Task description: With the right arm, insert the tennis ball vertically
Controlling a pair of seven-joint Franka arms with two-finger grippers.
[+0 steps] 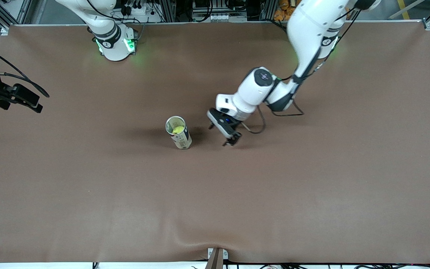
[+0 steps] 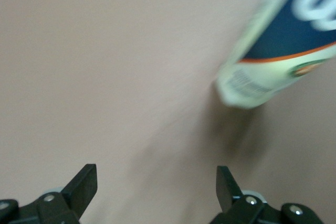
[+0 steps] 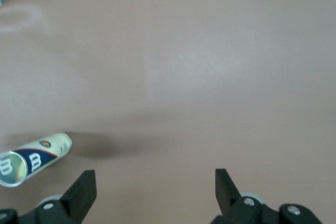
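A white and blue tennis ball can (image 1: 180, 136) stands upright near the middle of the brown table, open end up. The yellow-green tennis ball (image 1: 178, 129) sits inside it. My left gripper (image 1: 231, 141) is low beside the can, toward the left arm's end, open and empty. In the left wrist view the can (image 2: 278, 51) shows blurred ahead of the left gripper (image 2: 157, 179). My right gripper (image 1: 32, 102) is high over the table's right-arm end, open and empty. In the right wrist view the can (image 3: 34, 158) shows well away from the right gripper (image 3: 156, 182).
The brown mat (image 1: 312, 186) covers the whole table. A small bracket (image 1: 217, 257) sits at the table edge nearest the front camera. Cables and frame posts run along the edge where the robot bases stand.
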